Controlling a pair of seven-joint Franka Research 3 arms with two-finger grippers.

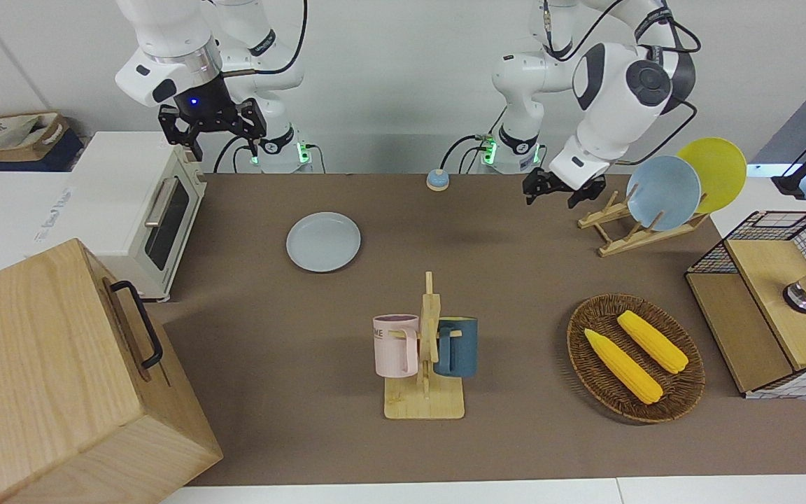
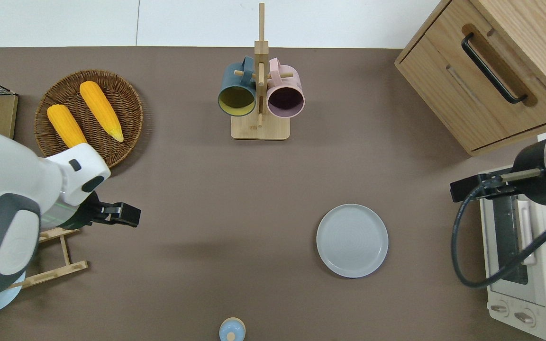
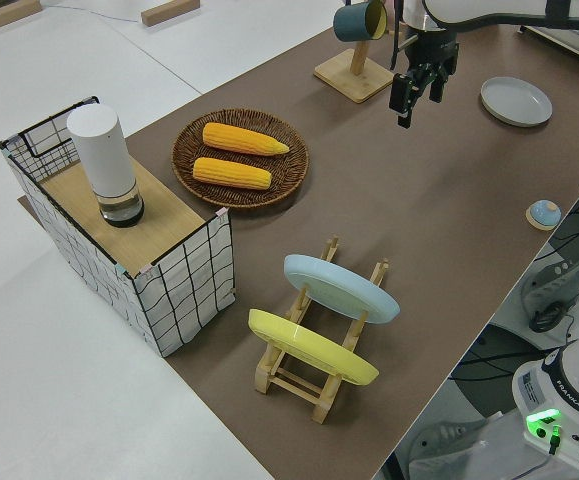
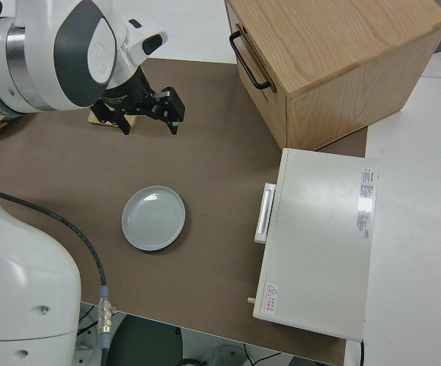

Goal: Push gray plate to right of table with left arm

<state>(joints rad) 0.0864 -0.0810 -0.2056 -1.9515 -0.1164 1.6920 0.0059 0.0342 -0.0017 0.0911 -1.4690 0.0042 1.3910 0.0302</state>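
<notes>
The gray plate (image 1: 323, 241) lies flat on the brown table (image 1: 515, 280), toward the right arm's end; it also shows in the overhead view (image 2: 352, 240) and both side views (image 3: 516, 101) (image 4: 153, 219). My left gripper (image 1: 561, 194) is open and empty, up in the air. In the overhead view it (image 2: 122, 216) is over bare table beside the wooden plate rack, well apart from the gray plate. The right arm, with its gripper (image 1: 212, 133) open, is parked.
A mug rack (image 1: 425, 350) with a pink and a dark blue mug stands mid-table. A wicker basket (image 1: 635, 378) holds two corn cobs. A plate rack (image 1: 627, 227) holds a sky-blue and a yellow plate. A toaster oven (image 1: 144, 203), a wooden cabinet (image 1: 60, 378) and a small blue knob (image 1: 436, 180) are there too.
</notes>
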